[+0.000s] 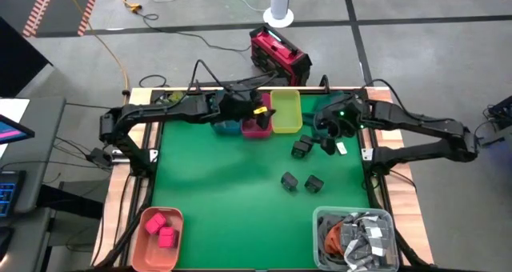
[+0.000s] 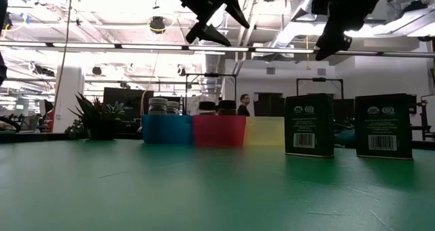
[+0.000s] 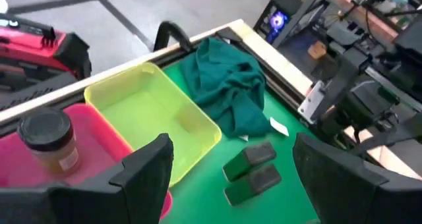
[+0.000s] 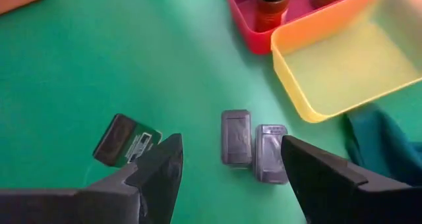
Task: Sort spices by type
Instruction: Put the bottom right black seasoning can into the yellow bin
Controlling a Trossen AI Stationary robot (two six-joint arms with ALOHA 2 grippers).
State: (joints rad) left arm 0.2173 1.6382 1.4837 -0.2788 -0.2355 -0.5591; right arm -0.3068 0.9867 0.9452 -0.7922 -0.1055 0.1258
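Both grippers hang open above the table and hold nothing. My left gripper [image 1: 254,110] [image 3: 234,151] is over the far row of bins, above the pink bin [image 3: 79,151] with a dark-capped jar [image 3: 46,140] in it. My right gripper [image 1: 330,134] [image 4: 227,155] hovers over two black boxes [image 4: 236,137] [image 1: 302,149] lying side by side on the mat. Two more black boxes [image 2: 309,124] [image 2: 383,126] stand upright nearer the middle. Jars stand in the blue bin [image 2: 166,129]. Two pink blocks [image 1: 162,228] lie in an orange tray.
The yellow bin [image 1: 286,112] stands on the right of the pink one. A dark green cloth [image 3: 231,92] lies bunched on the mat beside the yellow bin. A grey bin of packets [image 1: 356,238] sits at the near right corner, the orange tray [image 1: 144,248] at the near left.
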